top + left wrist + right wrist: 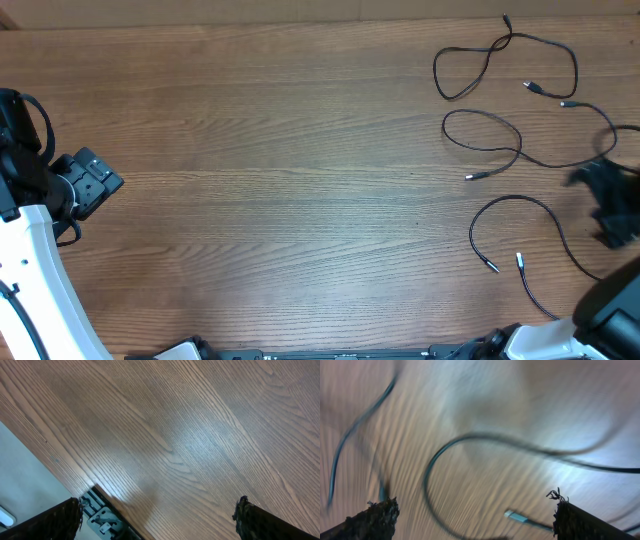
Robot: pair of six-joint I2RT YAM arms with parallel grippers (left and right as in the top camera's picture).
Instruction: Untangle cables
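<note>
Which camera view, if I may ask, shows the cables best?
Overhead: the cables lie sharp, in loops. The right wrist view shows blurred stretches and one plug; the left wrist view none.

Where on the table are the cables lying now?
Overhead, the cables lie spread over the table's right side, beside the right hand.

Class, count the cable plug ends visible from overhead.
6 plug ends: one at the far edge, two below it, one mid-table, two nearest. The right arm may hide others.
</note>
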